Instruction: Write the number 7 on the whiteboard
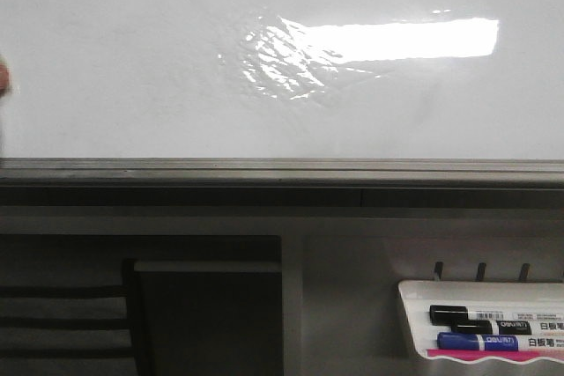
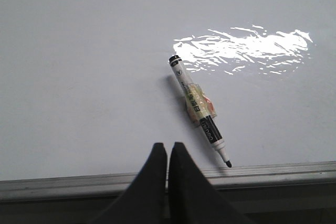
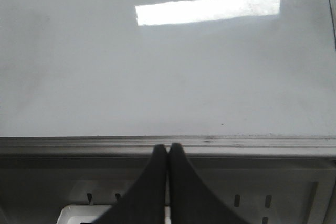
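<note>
Blank whiteboard [image 1: 132, 68], uncapped taped black marker [image 2: 200, 110] lying on it near grey rail [image 2: 273, 170], left fingers [image 2: 167, 153] clenched empty, right fingers [image 3: 167, 156] clenched empty, marker tray [image 1: 414, 305] below rail.

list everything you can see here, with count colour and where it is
whiteboard: 1, glossy white, fills the upper front view; nothing written on it
rail: 1, grey metal, along the whiteboard's lower edge
taped marker: 1, white and black, uncapped, lying on the whiteboard near the rail, left wrist view only
tray: 1, white, below the rail at right
tray markers: 3, two black-capped, one blue-capped, lying in the tray
left claw: 1, black, shut, empty
right claw: 1, black, shut, empty
</note>
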`<state>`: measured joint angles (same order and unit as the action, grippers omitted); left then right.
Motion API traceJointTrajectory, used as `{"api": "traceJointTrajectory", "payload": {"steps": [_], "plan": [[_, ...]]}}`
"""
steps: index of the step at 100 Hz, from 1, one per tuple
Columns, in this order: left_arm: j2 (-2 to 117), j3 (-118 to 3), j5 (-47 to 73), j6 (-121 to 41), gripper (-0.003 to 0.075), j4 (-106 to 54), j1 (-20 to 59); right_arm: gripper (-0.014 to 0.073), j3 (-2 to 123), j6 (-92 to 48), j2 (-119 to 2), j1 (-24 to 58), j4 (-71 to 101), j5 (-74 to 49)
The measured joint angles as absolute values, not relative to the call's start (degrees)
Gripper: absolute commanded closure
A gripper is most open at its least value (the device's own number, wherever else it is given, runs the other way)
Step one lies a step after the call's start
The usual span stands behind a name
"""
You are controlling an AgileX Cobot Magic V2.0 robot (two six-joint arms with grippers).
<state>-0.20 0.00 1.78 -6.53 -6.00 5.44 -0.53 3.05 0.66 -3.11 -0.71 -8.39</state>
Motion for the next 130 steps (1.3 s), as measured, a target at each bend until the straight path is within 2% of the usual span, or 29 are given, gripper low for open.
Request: {"api": "traceJointTrajectory", "payload": {"steps": [38, 59, 78, 130], "plan": [[-0.2, 0.0, 1.78, -6.53, 0.0741, -6.0, 5.44, 0.0665, -0.53, 3.05, 0.66, -3.11, -0.71, -8.39], [-0.2, 0.0, 1.78, -6.53, 0.0741, -6.0, 5.44, 0.0665, -0.53, 2.04, 0.66, -3.11, -9.68, -8.39], [-0.2, 0.0, 1.78, -6.53, 0.0741, -6.0, 5.44, 0.0665, -0.53, 2.05, 0.66, -3.11, -11.02, -8.39], [-0.2, 0.0, 1.88, -6.53, 0.0741, -6.0, 5.44, 0.0665, -0.53, 3.72, 0.66, -3.11, -4.42, -2.54]]}}
